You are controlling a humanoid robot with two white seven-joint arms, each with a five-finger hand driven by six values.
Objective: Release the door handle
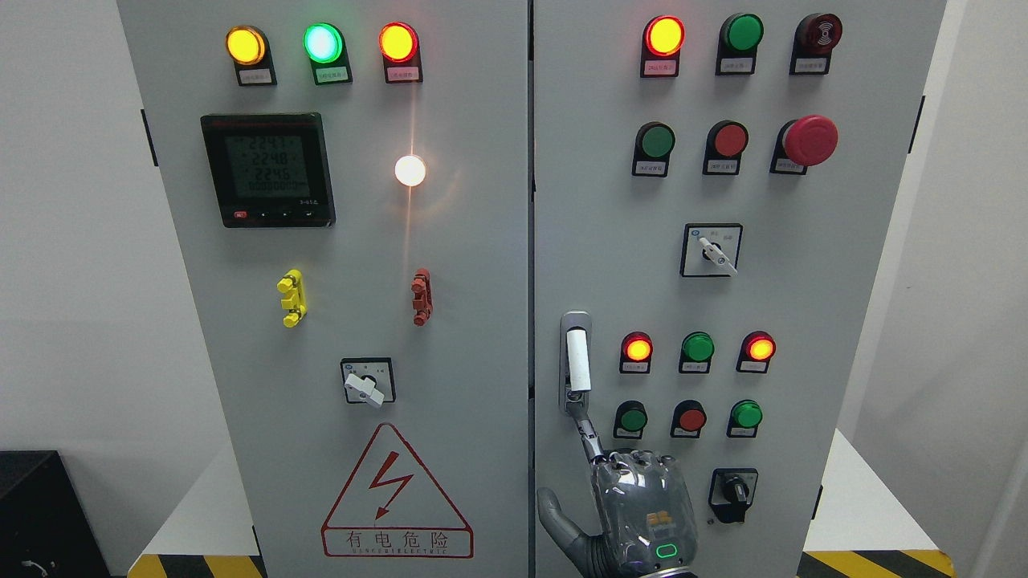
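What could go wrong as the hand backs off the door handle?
1. The right hand has one finger extended to the bottom of the handle; a sideways retreat could snag it and tug the door.
2. Its knuckles sit just below the lower buttons and beside a rotary switch; drifting could bump them.

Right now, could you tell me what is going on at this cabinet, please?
A robot hand is raised in front of the right door of a grey electrical cabinet. Its index finger reaches up to the lower end of the white door handle; the other fingers are curled, so the handle is not gripped. The doors look closed, and several indicator lamps are lit.
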